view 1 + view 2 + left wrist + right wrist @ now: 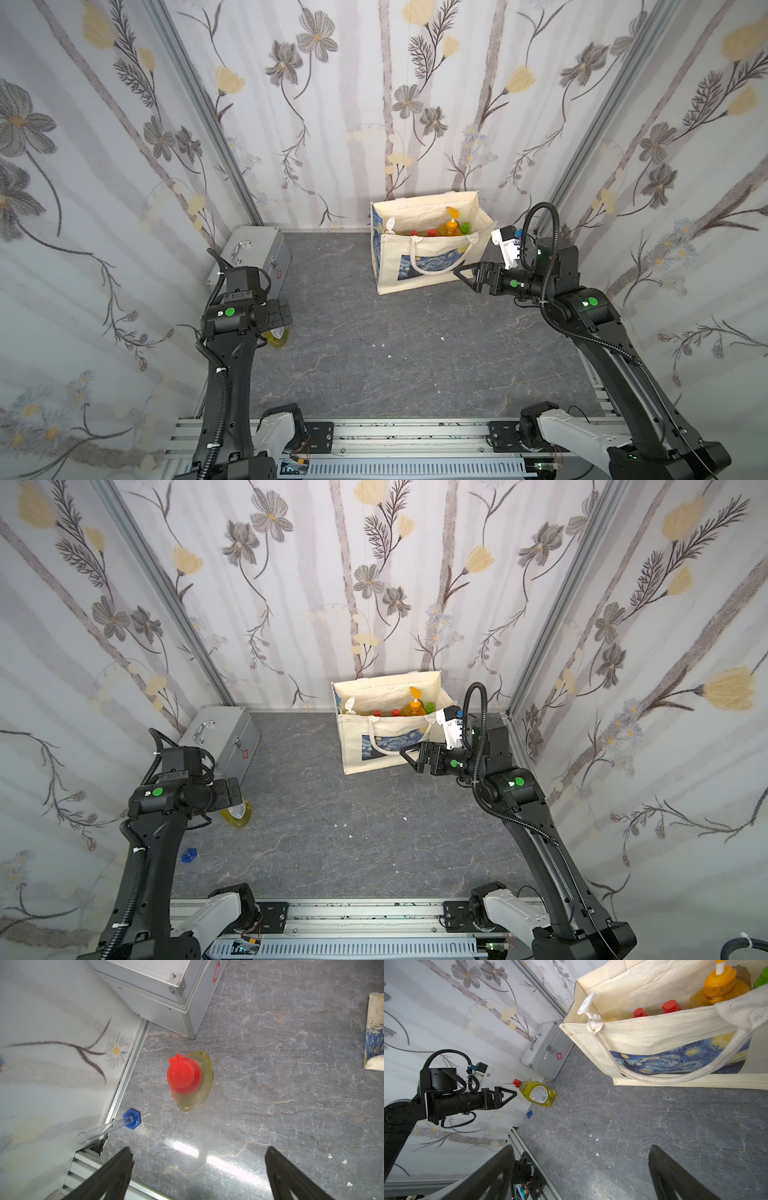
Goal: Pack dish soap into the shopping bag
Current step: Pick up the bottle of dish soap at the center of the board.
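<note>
The shopping bag (415, 253) stands upright with 5 soap bottles (716, 987) inside it: white pump, 2 red caps, orange pump, green cap. The 6th, a yellow-green bottle (190, 1081) with a red cap, stands upright on the table (395, 353), well apart from the bag. The left gripper (198, 1149) hangs over that bottle, jaws wide, holding nothing. The right gripper (581, 1147) hovers near the bag's front, jaws wide and empty.
</note>
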`<state>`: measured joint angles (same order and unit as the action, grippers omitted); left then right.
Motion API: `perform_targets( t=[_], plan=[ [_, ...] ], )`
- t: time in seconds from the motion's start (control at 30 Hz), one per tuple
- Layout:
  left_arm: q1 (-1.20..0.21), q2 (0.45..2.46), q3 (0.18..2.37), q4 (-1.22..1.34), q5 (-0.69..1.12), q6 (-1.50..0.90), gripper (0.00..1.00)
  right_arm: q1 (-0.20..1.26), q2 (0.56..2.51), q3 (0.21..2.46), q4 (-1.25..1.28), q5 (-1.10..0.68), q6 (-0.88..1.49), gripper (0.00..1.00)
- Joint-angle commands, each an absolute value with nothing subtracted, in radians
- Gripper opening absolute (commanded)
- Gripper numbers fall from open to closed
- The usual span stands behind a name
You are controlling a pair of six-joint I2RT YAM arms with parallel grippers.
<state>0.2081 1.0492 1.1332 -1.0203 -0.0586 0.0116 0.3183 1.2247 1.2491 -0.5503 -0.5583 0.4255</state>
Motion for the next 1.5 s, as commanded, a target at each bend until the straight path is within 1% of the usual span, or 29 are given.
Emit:
perform_targets(
  t=[0.0, 0.03, 0.1, 0.13, 0.23, 0.3, 0.53, 0.7, 0.87, 1.2, 1.23, 1.33, 1.37, 1.47],
  plan=[
    [0.228, 1.085, 1.137, -0.950, -0.022, 0.076, 0.91, 0.319, 1.208, 1.244, -0.508, -0.561, 0.418, 1.00],
    [0.227, 1.092, 1.135, -0.938, -0.026, 0.077, 0.87, 0.319, 1.201, 1.238, -0.506, -0.561, 0.420, 1.00],
    [0.229, 1.105, 1.130, -0.920, -0.035, 0.079, 0.87, 0.320, 1.191, 1.226, -0.502, -0.561, 0.426, 1.00],
    [0.230, 1.109, 1.124, -0.912, -0.039, 0.081, 0.88, 0.320, 1.187, 1.221, -0.502, -0.561, 0.428, 1.00],
    [0.234, 1.107, 1.101, -0.892, -0.042, 0.084, 0.97, 0.318, 1.182, 1.215, -0.503, -0.560, 0.427, 1.00],
    [0.242, 1.103, 1.084, -0.880, -0.037, 0.083, 1.00, 0.318, 1.182, 1.212, -0.502, -0.559, 0.425, 1.00],
    [0.257, 1.098, 1.013, -0.852, -0.054, 0.114, 1.00, 0.318, 1.193, 1.207, -0.468, -0.560, 0.434, 1.00],
    [0.309, 1.088, 0.970, -0.827, 0.033, 0.117, 1.00, 0.316, 1.196, 1.207, -0.457, -0.563, 0.440, 1.00],
    [0.337, 1.107, 0.965, -0.795, 0.080, 0.125, 1.00, 0.313, 1.204, 1.204, -0.456, -0.565, 0.439, 1.00],
    [0.374, 1.110, 0.928, -0.659, 0.146, 0.099, 0.93, 0.298, 1.232, 1.206, -0.446, -0.572, 0.440, 1.00],
    [0.374, 1.117, 0.929, -0.655, 0.153, 0.100, 0.91, 0.297, 1.234, 1.206, -0.446, -0.572, 0.440, 1.00],
    [0.376, 1.147, 0.944, -0.653, 0.173, 0.111, 0.79, 0.295, 1.237, 1.204, -0.446, -0.572, 0.443, 1.00],
    [0.378, 1.157, 0.950, -0.653, 0.177, 0.117, 0.78, 0.295, 1.238, 1.202, -0.445, -0.572, 0.443, 1.00],
    [0.383, 1.176, 0.962, -0.654, 0.180, 0.130, 0.77, 0.294, 1.239, 1.195, -0.442, -0.572, 0.446, 1.00]
  ],
)
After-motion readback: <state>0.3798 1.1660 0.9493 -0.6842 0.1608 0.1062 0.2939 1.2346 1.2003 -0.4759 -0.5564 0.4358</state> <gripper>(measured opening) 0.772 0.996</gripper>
